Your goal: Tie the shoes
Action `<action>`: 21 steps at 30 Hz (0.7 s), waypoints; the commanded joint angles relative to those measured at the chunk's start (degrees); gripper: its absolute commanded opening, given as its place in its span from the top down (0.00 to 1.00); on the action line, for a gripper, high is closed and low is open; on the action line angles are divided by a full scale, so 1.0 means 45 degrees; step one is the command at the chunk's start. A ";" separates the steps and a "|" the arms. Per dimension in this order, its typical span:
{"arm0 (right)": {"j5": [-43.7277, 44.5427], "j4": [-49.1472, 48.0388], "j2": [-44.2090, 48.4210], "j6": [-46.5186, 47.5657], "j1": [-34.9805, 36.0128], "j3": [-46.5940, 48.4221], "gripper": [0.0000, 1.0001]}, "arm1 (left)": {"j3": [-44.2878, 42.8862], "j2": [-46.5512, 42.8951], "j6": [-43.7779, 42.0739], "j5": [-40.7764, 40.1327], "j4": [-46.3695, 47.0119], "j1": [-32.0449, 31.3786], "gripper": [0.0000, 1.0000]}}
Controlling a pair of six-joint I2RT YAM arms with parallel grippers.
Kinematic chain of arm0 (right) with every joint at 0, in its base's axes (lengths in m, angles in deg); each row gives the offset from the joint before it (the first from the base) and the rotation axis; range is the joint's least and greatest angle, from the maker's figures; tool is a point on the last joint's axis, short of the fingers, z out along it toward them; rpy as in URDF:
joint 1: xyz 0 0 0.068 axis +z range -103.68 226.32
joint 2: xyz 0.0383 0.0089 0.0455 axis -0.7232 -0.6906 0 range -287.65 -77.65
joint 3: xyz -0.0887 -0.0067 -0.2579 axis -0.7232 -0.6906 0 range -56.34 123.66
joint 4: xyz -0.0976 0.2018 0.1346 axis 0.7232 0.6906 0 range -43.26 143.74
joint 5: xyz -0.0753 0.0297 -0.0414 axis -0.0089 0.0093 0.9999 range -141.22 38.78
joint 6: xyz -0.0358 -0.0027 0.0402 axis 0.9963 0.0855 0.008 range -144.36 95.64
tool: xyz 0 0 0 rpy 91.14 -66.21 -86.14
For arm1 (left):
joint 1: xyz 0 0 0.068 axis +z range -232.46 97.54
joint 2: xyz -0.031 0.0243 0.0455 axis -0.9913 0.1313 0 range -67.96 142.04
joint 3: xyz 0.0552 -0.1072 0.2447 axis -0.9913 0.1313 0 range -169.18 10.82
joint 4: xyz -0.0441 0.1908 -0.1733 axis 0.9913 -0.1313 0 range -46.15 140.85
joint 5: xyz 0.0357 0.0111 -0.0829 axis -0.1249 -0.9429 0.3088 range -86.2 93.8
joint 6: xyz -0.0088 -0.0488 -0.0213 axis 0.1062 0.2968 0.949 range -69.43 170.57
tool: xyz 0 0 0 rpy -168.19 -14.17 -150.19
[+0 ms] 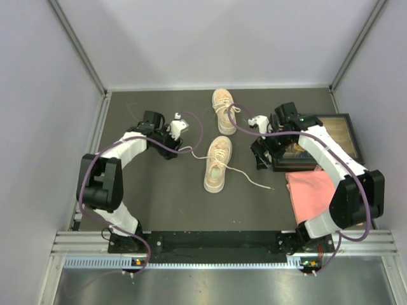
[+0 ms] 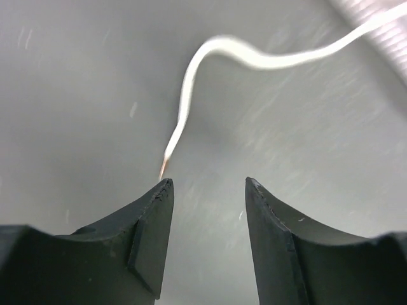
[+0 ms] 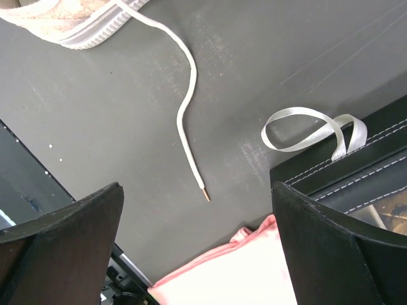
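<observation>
dark grey tabletop within pale walls: the near shoe (image 1: 216,165) is set mid-table, the far shoe (image 1: 222,109) just behind it, white laces (image 3: 180,127) trailed loose. judged step: lace ends are to be picked up, no knot made. left gripper (image 2: 208,184) is parted, right gripper (image 3: 197,188) spread wide, both empty. next, a precise closing on a thin tip is called for. contents of the black box (image 1: 340,119) cannot be told

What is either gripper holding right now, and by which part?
Nothing. The left gripper and right gripper are both open; a loose lace end lies before each.
</observation>
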 commanded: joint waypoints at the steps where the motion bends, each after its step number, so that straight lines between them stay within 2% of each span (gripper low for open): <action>1: -0.0319 -0.0024 -0.0281 0.0251 -0.0120 0.0223 0.02 | -0.1396 0.1366 -0.0881 0.1115 0.0040 -0.0512 0.47; 5: -0.0358 -0.0199 -0.0867 0.0212 -0.0120 -0.0030 0.05 | -0.2138 0.2441 -0.1252 0.0684 0.0061 -0.0825 0.49; 9: -0.0338 -0.0356 -0.1668 0.0172 -0.0120 -0.0148 0.11 | -0.2823 0.3320 -0.1739 0.0137 -0.0777 -0.0923 0.58; 10: -0.0241 -0.0491 -0.1747 0.0173 -0.0100 -0.0361 0.13 | -0.2784 0.3321 -0.1915 0.0039 -0.0915 -0.0923 0.64; 13: -0.0085 -0.0961 -0.1922 0.0134 0.0036 -0.0733 0.19 | -0.2297 0.3068 -0.2560 -0.0780 -0.1539 -0.0923 0.75; 14: 0.0013 -0.1058 -0.1981 0.0153 0.0075 -0.1024 0.20 | -0.2025 0.2971 -0.2851 -0.1111 -0.1715 -0.0884 0.83; 18: 0.0520 -0.1780 -0.2080 0.0153 0.0524 -0.1807 0.28 | -0.0836 0.2231 -0.3302 -0.1562 -0.2010 -0.0650 0.97; 21: 0.1028 -0.2347 -0.2196 0.0133 0.0915 -0.2354 0.31 | -0.0149 0.1721 -0.3284 -0.1913 -0.1932 -0.0611 1.00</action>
